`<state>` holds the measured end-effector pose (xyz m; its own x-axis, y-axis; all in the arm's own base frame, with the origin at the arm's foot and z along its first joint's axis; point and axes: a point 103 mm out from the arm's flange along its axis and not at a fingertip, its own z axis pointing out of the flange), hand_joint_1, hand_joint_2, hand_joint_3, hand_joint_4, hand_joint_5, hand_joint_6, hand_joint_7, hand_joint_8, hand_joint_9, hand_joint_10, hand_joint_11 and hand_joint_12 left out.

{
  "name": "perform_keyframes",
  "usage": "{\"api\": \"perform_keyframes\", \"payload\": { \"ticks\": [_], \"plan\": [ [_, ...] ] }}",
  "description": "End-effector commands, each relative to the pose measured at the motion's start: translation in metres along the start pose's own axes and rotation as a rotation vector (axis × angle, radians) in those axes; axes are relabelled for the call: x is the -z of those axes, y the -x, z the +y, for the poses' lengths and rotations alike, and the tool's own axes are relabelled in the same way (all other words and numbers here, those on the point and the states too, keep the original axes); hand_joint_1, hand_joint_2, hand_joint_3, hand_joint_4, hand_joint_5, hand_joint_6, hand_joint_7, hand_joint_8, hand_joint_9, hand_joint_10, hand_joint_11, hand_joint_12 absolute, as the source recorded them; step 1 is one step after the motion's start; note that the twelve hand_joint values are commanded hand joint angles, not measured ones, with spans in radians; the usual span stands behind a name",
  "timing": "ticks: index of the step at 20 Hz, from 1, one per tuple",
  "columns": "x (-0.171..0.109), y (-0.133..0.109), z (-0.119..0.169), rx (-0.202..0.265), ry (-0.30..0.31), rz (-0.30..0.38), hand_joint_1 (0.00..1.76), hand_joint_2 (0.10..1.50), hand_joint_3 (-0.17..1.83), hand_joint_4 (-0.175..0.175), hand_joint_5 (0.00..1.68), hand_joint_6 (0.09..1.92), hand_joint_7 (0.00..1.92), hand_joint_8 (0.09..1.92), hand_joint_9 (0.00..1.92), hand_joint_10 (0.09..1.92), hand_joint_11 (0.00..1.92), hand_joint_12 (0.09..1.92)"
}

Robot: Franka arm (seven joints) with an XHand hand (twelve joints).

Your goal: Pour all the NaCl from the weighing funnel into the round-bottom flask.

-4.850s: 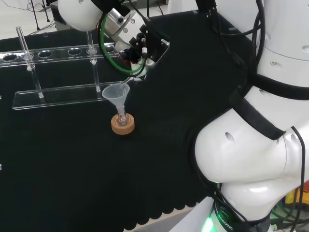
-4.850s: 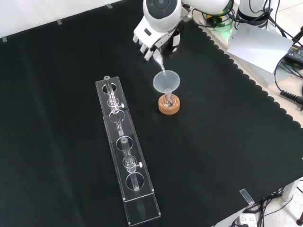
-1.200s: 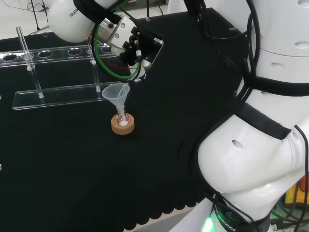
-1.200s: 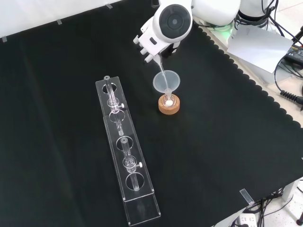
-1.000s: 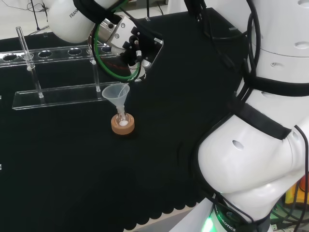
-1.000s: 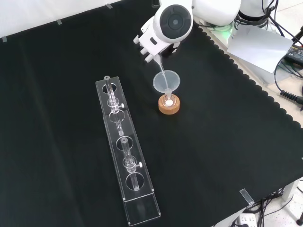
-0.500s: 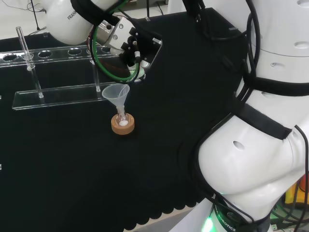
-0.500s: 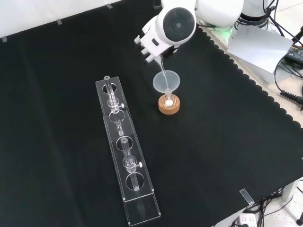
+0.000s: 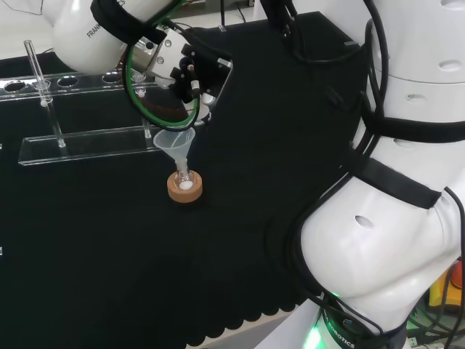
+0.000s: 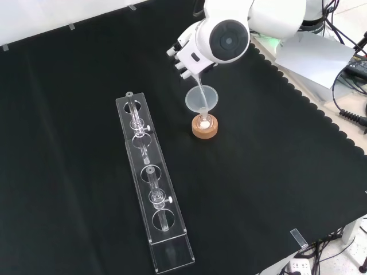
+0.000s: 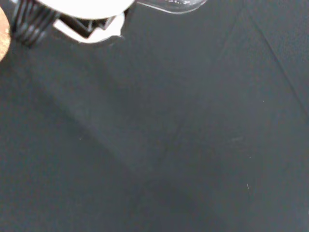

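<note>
A small round-bottom flask [image 9: 184,183] [image 10: 203,122] sits on a cork ring [image 9: 184,191] [image 10: 205,131] with white powder in its bulb. A clear plastic funnel [image 9: 174,141] [image 10: 202,99] stands in its neck. Just above it, the hand [image 9: 195,75] [image 10: 186,56] is shut on the clear weighing funnel [image 10: 198,87], which is tilted steeply with its thin stem dipping into the plastic funnel's mouth. In the wrist view a white part of the hand [image 11: 84,9], a bit of clear glass [image 11: 171,5] and the cork's edge [image 11: 2,36] show.
A long clear rack [image 9: 80,138] [image 10: 150,189] holding glass tubes lies beside the flask, to its left in the front view. The arm's big white links [image 9: 392,218] rise at the head view's right. Paper [image 10: 312,54] and cables lie off the cloth.
White powder now lies in the flask, which looked empty 4.8 s ago. The wrist has kept rolling, tilting the weighing funnel more steeply; its stem stays in the plastic funnel.
</note>
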<state>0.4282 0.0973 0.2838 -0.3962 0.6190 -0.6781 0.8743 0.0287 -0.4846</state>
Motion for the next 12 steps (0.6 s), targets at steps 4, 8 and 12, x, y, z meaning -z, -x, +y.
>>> {"api": "perform_keyframes", "payload": {
  "ticks": [4,8,12],
  "plan": [
    [-0.0070,0.0075,-0.0004,-0.011,-0.002,-0.008,1.13,0.57,0.84,0.175,1.24,0.82,1.10,0.47,1.35,0.09,1.11,0.88],
    [-0.0061,0.0066,-0.0004,-0.002,0.008,-0.001,1.13,0.57,0.84,0.175,1.24,0.82,1.10,0.47,1.35,0.09,1.11,0.88],
    [-0.0064,0.0072,-0.0002,0.015,0.019,-0.033,1.13,0.57,0.84,0.175,1.24,0.82,1.10,0.47,1.35,0.09,1.11,0.88]
  ]
}}
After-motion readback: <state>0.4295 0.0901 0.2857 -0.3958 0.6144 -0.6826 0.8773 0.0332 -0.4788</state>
